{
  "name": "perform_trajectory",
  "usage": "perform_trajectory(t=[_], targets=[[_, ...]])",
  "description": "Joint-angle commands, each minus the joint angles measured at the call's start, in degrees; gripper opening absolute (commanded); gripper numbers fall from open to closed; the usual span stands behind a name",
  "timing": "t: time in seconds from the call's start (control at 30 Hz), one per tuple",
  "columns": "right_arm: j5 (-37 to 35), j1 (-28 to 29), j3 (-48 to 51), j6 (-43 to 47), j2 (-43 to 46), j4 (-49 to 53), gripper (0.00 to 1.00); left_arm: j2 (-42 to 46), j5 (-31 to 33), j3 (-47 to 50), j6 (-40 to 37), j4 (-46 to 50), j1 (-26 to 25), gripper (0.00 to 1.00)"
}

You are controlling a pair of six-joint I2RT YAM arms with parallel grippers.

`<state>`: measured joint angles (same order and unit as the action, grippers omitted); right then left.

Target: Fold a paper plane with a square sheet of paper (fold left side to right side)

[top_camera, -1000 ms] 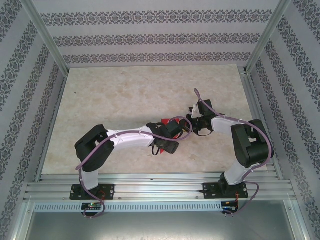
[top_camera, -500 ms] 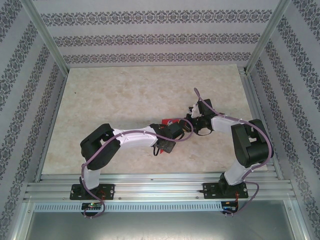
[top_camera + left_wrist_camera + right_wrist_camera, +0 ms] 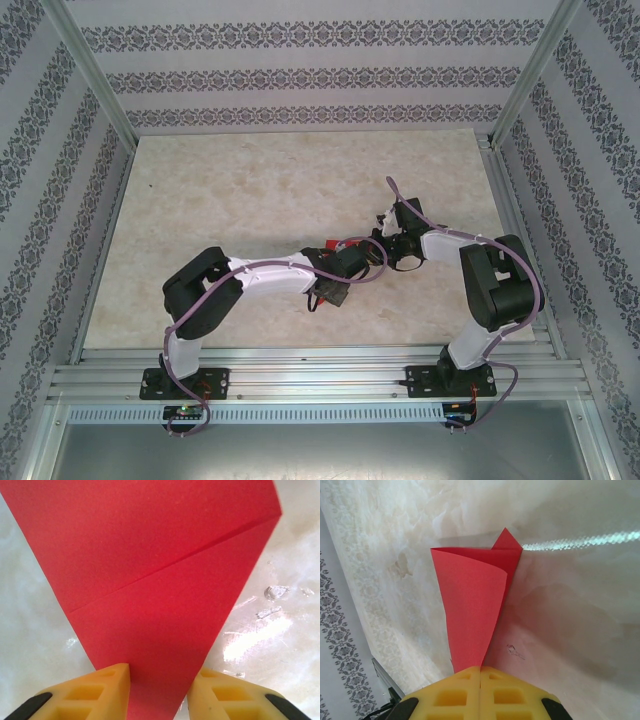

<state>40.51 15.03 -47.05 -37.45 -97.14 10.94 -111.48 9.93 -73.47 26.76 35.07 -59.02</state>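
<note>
I am looking down at the marbled table (image 3: 250, 190), where both arms are reaching in toward the middle and meeting there, wrists close together, with a sliver of the red paper (image 3: 150, 570) showing between them in the top view. Through the left wrist camera I am seeing the paper lying flat on the tabletop, a straight diagonal crease running across it from lower left to upper right. Its shape is narrowing toward the camera, and the narrow end is passing between the yellow fingers (image 3: 112, 692) of the left gripper (image 3: 159, 695). That gripper is partly open and closing, one finger on either side of the paper; I cannot tell whether the fingers are touching its edges. Glare is bouncing off the glossy surface just right of the sheet. Through the right wrist camera I am watching the right gripper (image 3: 480, 680) with its two fingers pressed together, pinching the tip of a red flap. That flap is rising off the table and curling over toward its far end, where a small red corner is poking out behind it. A small dark scribble (image 3: 515, 651) is sitting on the table just right of the lifted flap.
</note>
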Motion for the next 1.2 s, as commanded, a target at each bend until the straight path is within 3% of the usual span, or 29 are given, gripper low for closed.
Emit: perform_trajectory(t=[0.0,0.2,0.47,0.7,0.87,1.17], targets=[[-0.84,0.71,-1.80,2.39,0.33,1.97,0.00,-0.57,-0.31,-0.64,0.88,0.34,0.01,0.33],[-2.81,-0.78,-3.01,4.58,4.17,5.49,0.08,1.40,-6.36,0.57,0.41,-3.18,2.31,0.22],[-8.49,-3.86,-1.73,7.52,10.63,9.89,0.32,3.33,-13.64,-0.37,-0.70,-4.89,5.42,0.06],[-7.26,-4.15,4.60,5.73,16.04,1.76,0.47,5.30,-23.90,1.16,1.55,-9.37,9.45,0.04],[-5.94,-2.06,8.08,3.87,16.83,-4.82,0.50,5.58,-32.55,3.16,4.64,-14.40,12.63,0.04],[-6.24,3.05,8.46,1.49,10.54,-12.14,0.53,3.00,-36.41,3.57,6.04,-17.58,13.99,0.04]])
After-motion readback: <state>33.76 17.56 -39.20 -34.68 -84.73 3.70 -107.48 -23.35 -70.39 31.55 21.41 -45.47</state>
